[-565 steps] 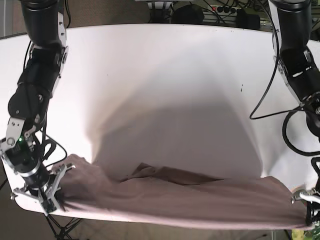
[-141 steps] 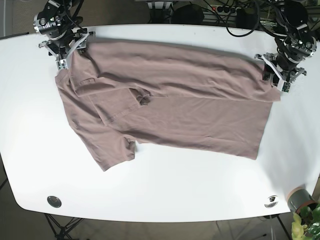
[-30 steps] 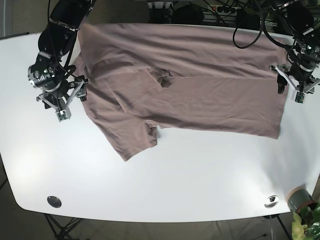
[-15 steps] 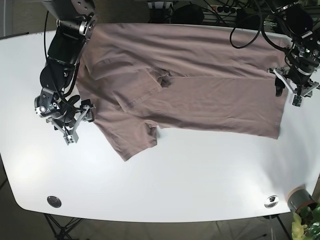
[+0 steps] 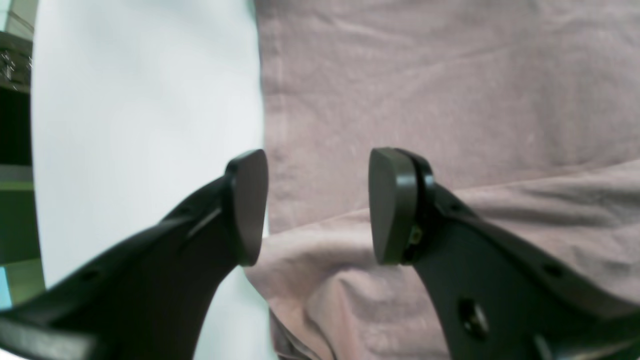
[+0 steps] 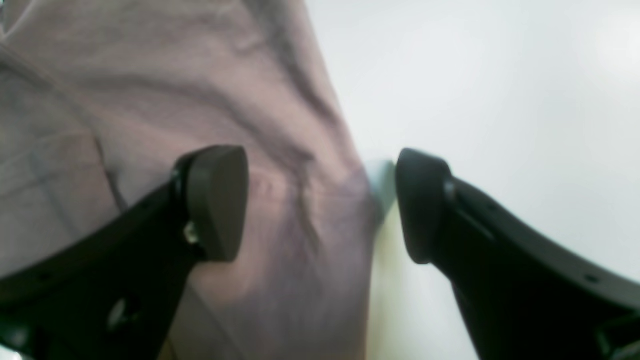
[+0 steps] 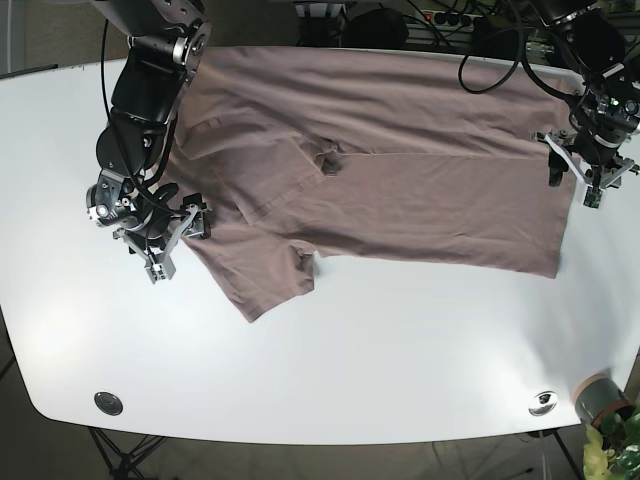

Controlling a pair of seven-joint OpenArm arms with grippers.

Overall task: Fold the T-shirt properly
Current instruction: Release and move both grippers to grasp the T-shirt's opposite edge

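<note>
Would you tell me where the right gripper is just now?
In the base view the right gripper sits at the picture's left, open, straddling the T-shirt edge over the white table.

**What the frames hide or cut off**

T-shirt [image 7: 380,160]: top edge runs behind the table's [image 7: 330,370] far rim in base view; collar and far sleeve not made out. Both wrist views crop the cloth on several sides.

Right gripper [image 6: 320,205]: whole view soft, fabric folds smeared; lower cloth blurs into a yellowish patch (cannot tell what). Finger bases run off the bottom edge.

Left gripper [image 5: 317,205]: finger bases cut by the bottom and left edges. Contact with cloth cannot be judged.

Base view: both grippers too small to read jaw gap. Round object [image 7: 600,400] at lower right corner partly cropped, with green leaves beside it.
</note>
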